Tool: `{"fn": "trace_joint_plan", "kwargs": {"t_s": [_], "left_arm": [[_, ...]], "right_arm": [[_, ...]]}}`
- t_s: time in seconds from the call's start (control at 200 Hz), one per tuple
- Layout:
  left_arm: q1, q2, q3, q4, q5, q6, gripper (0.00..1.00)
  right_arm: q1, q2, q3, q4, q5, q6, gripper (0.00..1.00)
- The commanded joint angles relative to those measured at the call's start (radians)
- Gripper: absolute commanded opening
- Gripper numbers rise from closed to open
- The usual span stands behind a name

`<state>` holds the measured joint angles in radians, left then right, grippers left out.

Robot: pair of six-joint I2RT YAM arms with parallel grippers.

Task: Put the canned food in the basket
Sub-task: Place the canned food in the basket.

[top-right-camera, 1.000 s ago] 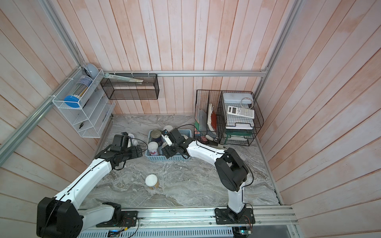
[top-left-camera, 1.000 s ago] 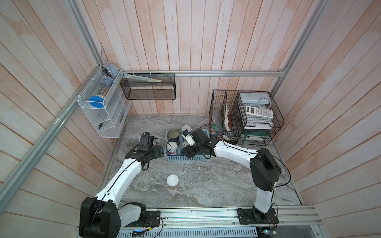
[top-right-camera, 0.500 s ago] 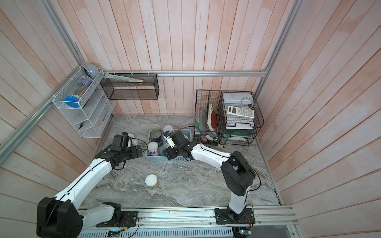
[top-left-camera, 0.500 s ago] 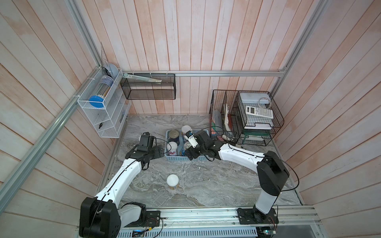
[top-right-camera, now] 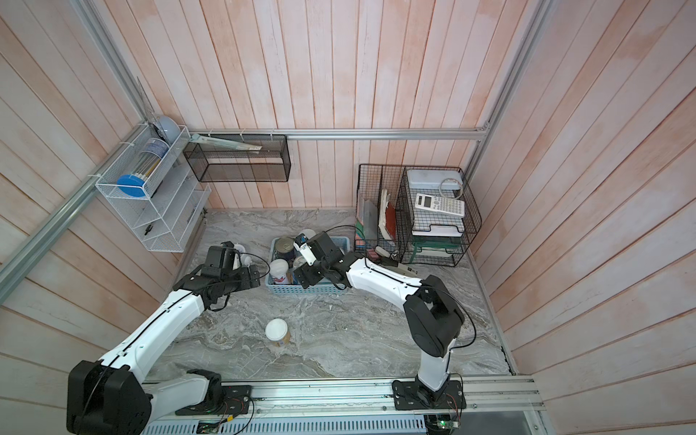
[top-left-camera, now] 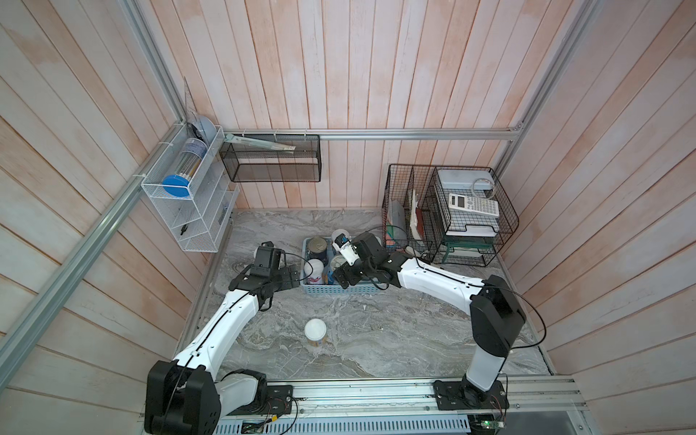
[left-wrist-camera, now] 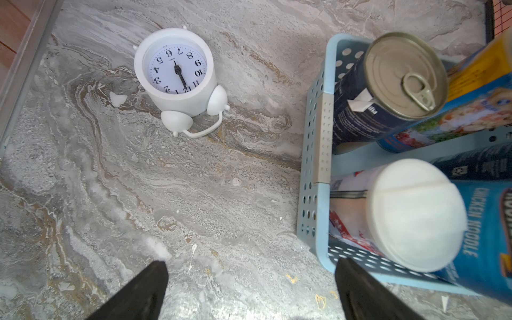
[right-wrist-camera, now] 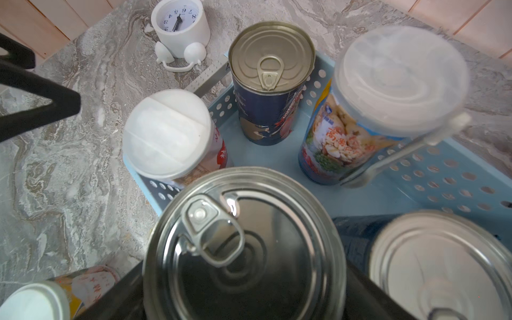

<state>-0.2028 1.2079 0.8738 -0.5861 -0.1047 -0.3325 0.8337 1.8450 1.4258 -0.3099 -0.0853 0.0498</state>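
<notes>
At the front edge of the light blue basket (right-wrist-camera: 443,177), we see the right gripper (right-wrist-camera: 246,293) clamped on a silver pull-tab can (right-wrist-camera: 243,243), its label showing blue in the left wrist view, and the wrist covers that grip in both top views. Four more cans (right-wrist-camera: 273,55) stand inside, a second silver-topped can (right-wrist-camera: 446,266) cut off by the frame, and a white-lidded can (top-left-camera: 315,332) stands apart on the table (top-left-camera: 395,339). We find the left gripper (left-wrist-camera: 250,266) spread wide and empty beside the basket's corner.

White clock (left-wrist-camera: 175,72) on marble tabletop (left-wrist-camera: 138,194)
</notes>
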Motion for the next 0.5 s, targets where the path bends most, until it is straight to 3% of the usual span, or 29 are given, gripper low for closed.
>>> {"fn": "trace_joint_plan", "kwargs": {"t_s": [0.0,0.28,0.49], "left_arm": [[0.004,-0.016,-0.015,0.015,0.003,0.015,1.00],[0.004,-0.018,-0.015,0.015,0.004,0.016,1.00],[0.004,-0.017,-0.015,0.017,0.005,0.017,1.00]], "right_arm": [[0.032,0.045,0.124,-0.114,-0.068,-0.025,0.90],[0.033,0.242,0.415,-0.443,-0.056,-0.050,0.92],[0.033,0.240,0.408,-0.411,-0.047,-0.033,0.98]]}}
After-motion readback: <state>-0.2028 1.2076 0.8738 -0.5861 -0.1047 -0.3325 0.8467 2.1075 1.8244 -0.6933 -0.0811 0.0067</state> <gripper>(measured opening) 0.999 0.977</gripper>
